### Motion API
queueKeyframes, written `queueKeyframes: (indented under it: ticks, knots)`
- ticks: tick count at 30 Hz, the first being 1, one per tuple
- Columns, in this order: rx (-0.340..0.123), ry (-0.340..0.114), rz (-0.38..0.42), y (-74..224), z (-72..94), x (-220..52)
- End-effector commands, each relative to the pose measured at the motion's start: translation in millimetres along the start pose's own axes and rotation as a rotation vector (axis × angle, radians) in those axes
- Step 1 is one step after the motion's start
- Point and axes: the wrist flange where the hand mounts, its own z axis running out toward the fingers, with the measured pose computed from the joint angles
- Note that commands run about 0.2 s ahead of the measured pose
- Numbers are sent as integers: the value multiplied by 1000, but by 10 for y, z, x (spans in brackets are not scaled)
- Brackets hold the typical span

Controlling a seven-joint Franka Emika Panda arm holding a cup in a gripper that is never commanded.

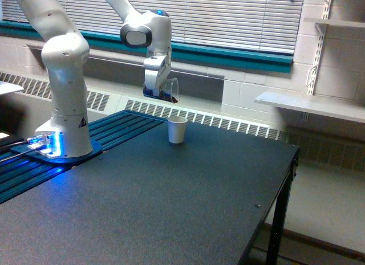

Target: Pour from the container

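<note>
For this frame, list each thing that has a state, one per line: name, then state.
Container: held in the air, tilted, dark granules showing inside, above and slightly to the exterior view's left of the white cup.
Gripper: shut on the container.
White cup: upright on the table, mouth open, contents not visible.
Blinds: lowered, slats closed.
Arm base light: glowing blue.

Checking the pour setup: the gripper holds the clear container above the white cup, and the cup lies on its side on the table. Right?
Not quite. In the exterior view the white cup stands upright on the table, mouth up. The rest holds: the gripper holds the clear container above it.
</note>
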Motion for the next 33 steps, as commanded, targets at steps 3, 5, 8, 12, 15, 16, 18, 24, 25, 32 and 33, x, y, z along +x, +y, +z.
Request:
queueKeyframes:
  ticks: [3,5,8,12,15,16,18,24,25,32,33]
  knots:
    - [-6,-6,-3,38,48,70]
    - [-7,-9,-3,40,53,76]
    - [-7,-12,-3,36,55,83]
    - [-8,-17,-4,30,58,89]
    - [-10,-19,-3,27,61,96]
    - [-10,-20,-3,24,61,99]
    - [-11,-22,-4,20,62,98]
    - [-10,-28,-3,2,64,104]
    - [-10,-29,-3,1,66,103]
    - [-12,-38,-2,-11,81,92]
    - [-12,-40,-1,-14,82,90]
